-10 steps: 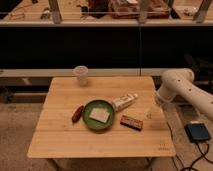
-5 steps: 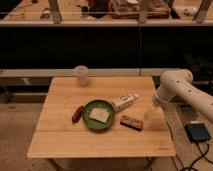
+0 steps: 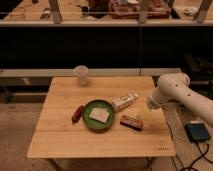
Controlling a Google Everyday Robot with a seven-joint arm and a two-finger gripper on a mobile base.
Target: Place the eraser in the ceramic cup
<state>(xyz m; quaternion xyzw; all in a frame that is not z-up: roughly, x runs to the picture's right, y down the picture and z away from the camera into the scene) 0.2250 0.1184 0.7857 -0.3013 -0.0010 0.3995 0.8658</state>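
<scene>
The eraser (image 3: 131, 121) is a small flat dark red-brown block with orange and pale markings, lying on the wooden table (image 3: 65, 140) right of the green dish. The ceramic cup (image 3: 81, 75) is whitish-grey and stands upright at the table's far edge, left of centre. My gripper (image 3: 141, 114) hangs from the white arm (image 3: 172, 90) that comes in from the right. It sits just above and to the right of the eraser, close to it.
A green round dish (image 3: 90, 120) holds a pale square slab (image 3: 100, 115). A dark red elongated object (image 3: 77, 113) lies left of the dish. A white tube (image 3: 124, 101) lies behind the eraser. A dark device (image 3: 199, 132) sits on the floor at right.
The arm has moved left, bringing my gripper closer to the eraser. The objects on the table have not moved.
</scene>
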